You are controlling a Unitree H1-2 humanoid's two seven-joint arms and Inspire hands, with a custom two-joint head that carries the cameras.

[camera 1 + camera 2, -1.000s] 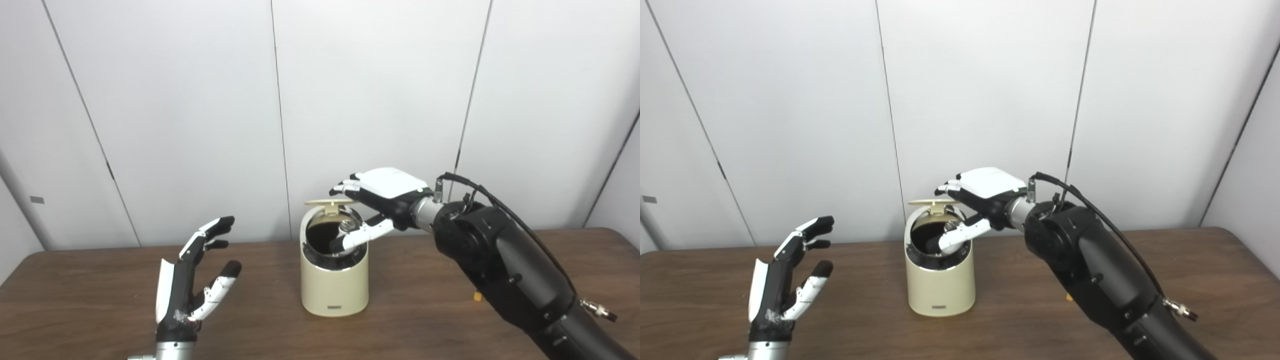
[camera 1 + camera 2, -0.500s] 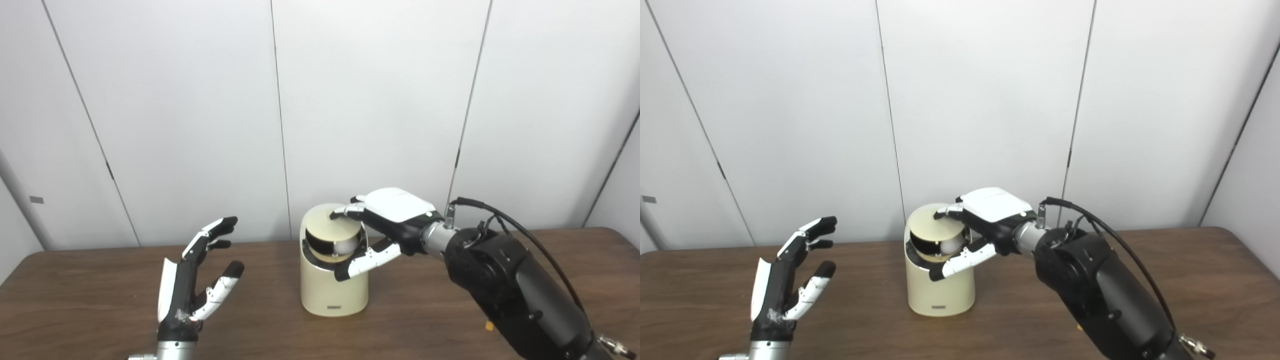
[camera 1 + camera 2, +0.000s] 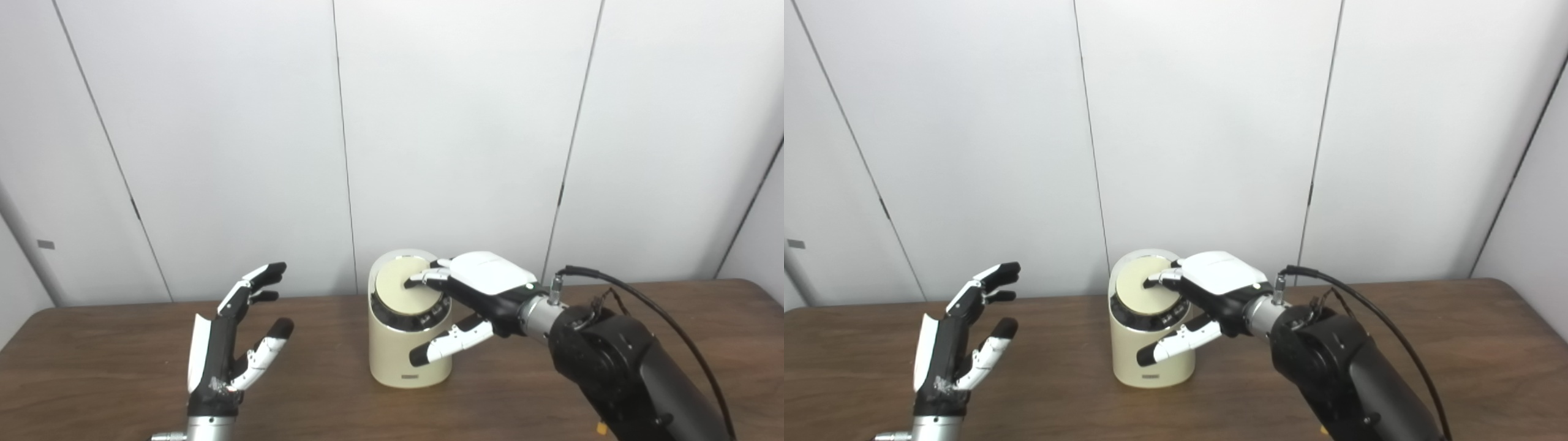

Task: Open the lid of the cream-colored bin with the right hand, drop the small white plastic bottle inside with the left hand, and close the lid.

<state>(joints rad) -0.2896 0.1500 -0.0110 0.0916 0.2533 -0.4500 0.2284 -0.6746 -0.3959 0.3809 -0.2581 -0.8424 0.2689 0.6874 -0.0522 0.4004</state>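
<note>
Since a second ago the lid [image 3: 401, 286] has swung from upright to flat on the bin [image 3: 409, 352], hiding the dark interior and the bottle. Right hand [image 3: 474, 294] has dropped with it, fingertips [image 3: 416, 280] resting on the cream disc, thumb hanging in front of the bin's wall, grasping nothing. Rounded cream bin stands mid-table [image 3: 122, 392], a black band around its slanted top. Left hand [image 3: 952, 346] waits well to the left, upright, fingers spread, empty.
</note>
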